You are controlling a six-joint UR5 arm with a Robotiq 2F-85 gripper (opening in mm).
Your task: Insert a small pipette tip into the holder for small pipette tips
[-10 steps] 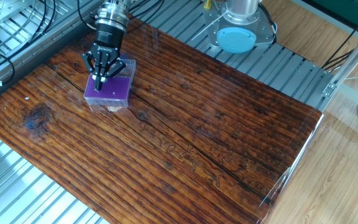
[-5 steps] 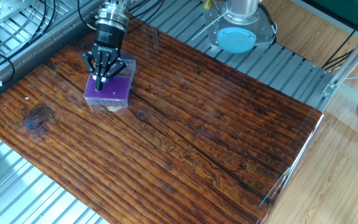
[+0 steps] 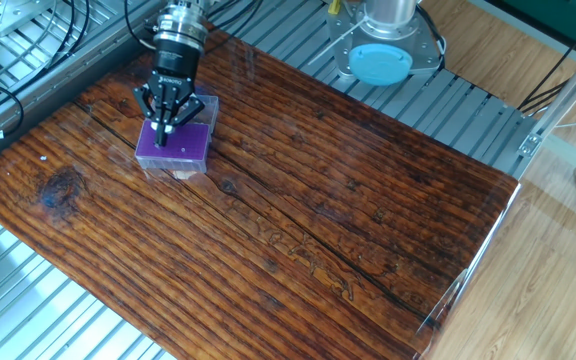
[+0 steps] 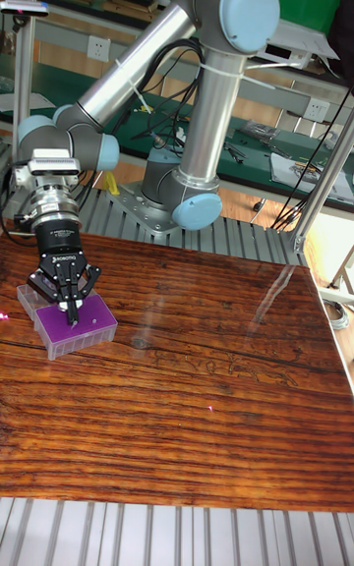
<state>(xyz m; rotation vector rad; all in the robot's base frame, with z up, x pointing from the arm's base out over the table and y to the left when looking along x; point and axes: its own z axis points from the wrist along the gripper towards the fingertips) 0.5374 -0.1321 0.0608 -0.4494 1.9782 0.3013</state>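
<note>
One arm works this tabletop [image 3: 348, 210], and its tool [image 3: 163, 133] is strongly tilted over the holder for small pipette tips [image 3: 178, 148], which sits far out at about ten o'clock on the wood, close to the back-left edge. From the taller view the tool [image 4: 72, 311] has its fingers drawn in to a narrow point just above the purple top plate, near the plate's middle. A thin pale sliver seems to run between the fingers, probably the small pipette tip, but it is too small to be sure; I cannot tell whether it already sits in a hole or hovers just above one.

My guess is the insertion is underway or about to finish. The risk I see is alignment: the holes are tiny and closely packed, so a slight sideways offset or a tilted tip would land on the plate between holes, and pushing down then could bend the tip or shove the light clear box across the slick wood. Letting go too early could leave the tip leaning or let it topple; lifting away while gripping could drag it back out
</note>
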